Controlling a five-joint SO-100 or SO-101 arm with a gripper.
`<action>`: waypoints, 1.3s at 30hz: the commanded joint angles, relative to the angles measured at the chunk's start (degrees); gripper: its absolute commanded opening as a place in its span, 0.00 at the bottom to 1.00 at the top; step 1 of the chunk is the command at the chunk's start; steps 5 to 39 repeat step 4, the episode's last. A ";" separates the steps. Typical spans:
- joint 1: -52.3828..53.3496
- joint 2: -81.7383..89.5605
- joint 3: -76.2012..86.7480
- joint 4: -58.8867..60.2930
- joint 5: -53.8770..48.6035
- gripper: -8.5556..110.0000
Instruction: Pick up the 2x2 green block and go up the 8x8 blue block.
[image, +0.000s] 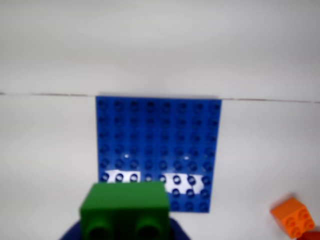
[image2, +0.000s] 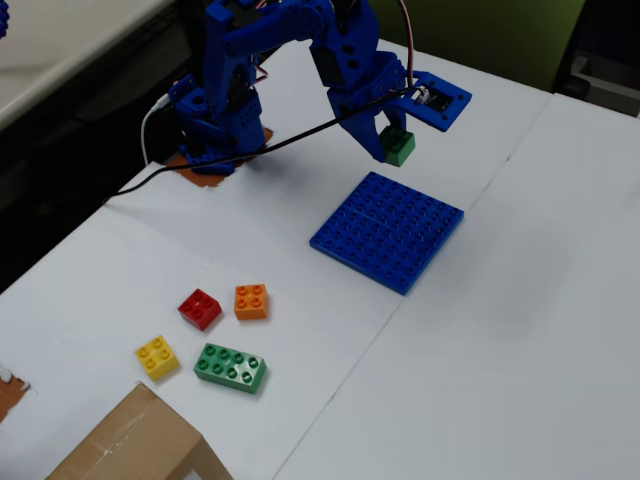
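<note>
A: White table (image2: 520, 330), split by a seam; dark floor and a green wall behind in the fixed view.

B: Only there: yellow brick (image2: 157, 355), longer green brick (image2: 231, 366), cardboard box (image2: 130, 445). Orange and red bricks in both views. Glare on the 8x8 blue block (image: 158, 150) only from the wrist.

A: Gripper (image2: 392, 143)?

B: Closed on the 2x2 green block (image2: 398, 146), held in the air just beyond the baseplate's far edge, not touching it.
</note>
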 joint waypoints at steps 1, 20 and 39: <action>0.53 0.35 -1.41 2.37 -0.09 0.07; 0.53 0.18 -1.41 2.37 -0.18 0.07; 0.53 0.18 -1.41 2.37 -0.18 0.07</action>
